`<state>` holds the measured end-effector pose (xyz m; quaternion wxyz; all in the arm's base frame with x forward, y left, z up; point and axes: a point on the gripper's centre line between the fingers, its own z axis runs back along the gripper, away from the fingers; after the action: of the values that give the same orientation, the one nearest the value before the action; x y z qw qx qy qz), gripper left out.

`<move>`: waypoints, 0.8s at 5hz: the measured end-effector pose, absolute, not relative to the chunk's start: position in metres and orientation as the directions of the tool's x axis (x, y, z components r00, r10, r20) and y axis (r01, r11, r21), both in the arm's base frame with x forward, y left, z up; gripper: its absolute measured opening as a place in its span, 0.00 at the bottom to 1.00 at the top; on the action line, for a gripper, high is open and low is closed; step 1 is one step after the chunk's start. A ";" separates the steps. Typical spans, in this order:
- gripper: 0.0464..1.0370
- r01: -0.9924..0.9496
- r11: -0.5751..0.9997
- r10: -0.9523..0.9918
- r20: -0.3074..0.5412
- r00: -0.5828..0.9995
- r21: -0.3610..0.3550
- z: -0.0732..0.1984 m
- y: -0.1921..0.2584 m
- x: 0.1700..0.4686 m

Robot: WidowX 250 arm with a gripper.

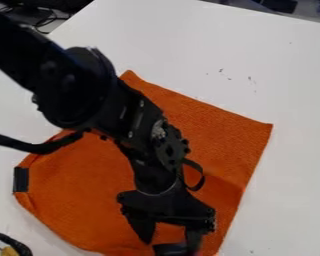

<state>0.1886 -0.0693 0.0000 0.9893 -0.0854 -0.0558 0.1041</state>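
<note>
The gripper [169,242] hangs low over the near edge of an orange cloth [82,195]. It stands open, its two fingers apart with orange fabric showing between them. A dark patch [168,249] lies at the fingertips by the bottom edge of the view; whether the gripper touches it or the cloth, I cannot tell. The cloth is spread fairly flat, with a black tab [20,179] at its left corner and a shaded band right of the gripper. The arm covers the middle of the cloth.
A white table [293,130] lies under the cloth, with small dark specks at the upper right. At the lower left edge is a partly visible black and yellow object [12,247]. Dark cables lie beyond the table's upper left edge.
</note>
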 end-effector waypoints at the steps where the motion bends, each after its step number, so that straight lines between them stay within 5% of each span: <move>1: 0.68 -0.186 0.969 0.204 0.100 0.974 -0.163 -0.001 -0.068 0.193; 2: 0.45 -0.182 0.971 0.199 0.102 0.975 -0.152 -0.002 -0.066 0.195; 4: 0.18 -0.266 0.961 0.270 0.062 0.961 -0.073 0.000 -0.064 0.193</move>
<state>0.1926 -0.0637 0.0005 0.9896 -0.0318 -0.0355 0.1354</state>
